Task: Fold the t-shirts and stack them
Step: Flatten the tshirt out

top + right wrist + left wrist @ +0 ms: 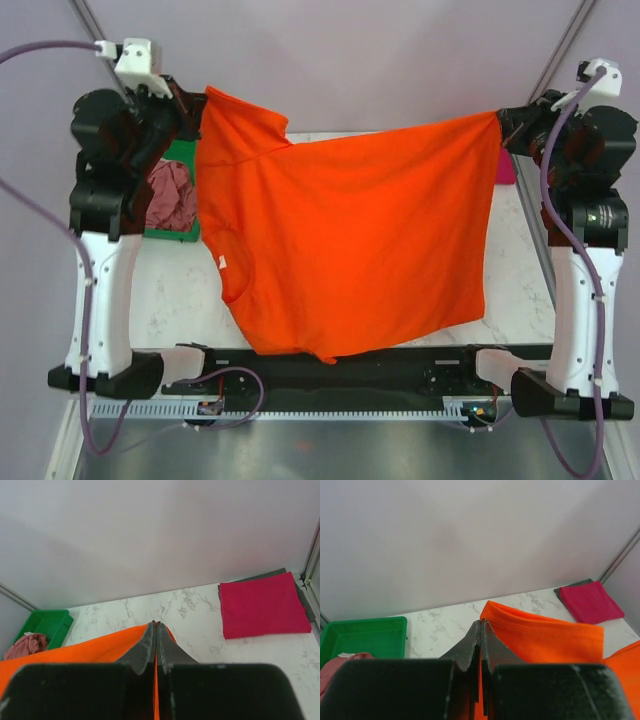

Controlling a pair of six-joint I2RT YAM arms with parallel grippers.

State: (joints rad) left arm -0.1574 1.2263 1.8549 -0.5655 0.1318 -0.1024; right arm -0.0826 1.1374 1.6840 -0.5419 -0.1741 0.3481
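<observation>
A robotics lab cell is showing: plain lilac walls (380, 55) are enclosing a marble-look table (170, 290), two robot arms (100, 285) sitting bolted at its near edge.

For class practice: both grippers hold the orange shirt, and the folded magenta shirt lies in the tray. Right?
No: the magenta shirt lies at the table's right, outside the tray; the right wrist view shows it. The left gripper and right gripper hold the orange shirt.

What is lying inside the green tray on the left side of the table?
A crumpled dusty rose t-shirt lies in the green tray. From above, the left arm covers part of the tray, and anything under the shirt is hidden.
</observation>
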